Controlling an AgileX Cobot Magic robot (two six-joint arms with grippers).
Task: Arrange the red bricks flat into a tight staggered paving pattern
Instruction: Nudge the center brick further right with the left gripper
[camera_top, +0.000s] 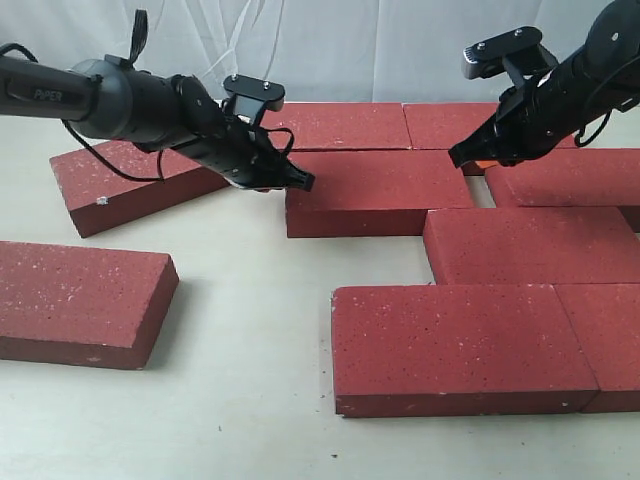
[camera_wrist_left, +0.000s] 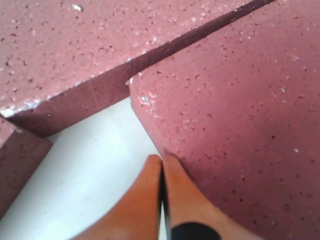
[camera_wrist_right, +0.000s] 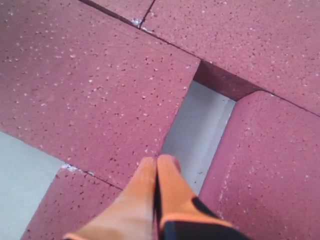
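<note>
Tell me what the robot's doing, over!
Left gripper shut, at middle brick's corner. Right gripper shut, by the gap. Two loose bricks out left.

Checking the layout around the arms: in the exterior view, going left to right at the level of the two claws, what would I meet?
In order: skewed brick → left claw → middle brick → right claw → brick at the right edge.

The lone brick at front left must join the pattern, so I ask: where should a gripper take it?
Probably across its narrower width, near the middle, coming straight down from above: the lone brick lies flat on the table with both long sides free. Whether the left gripper opens wide enough, I cannot tell.
</note>
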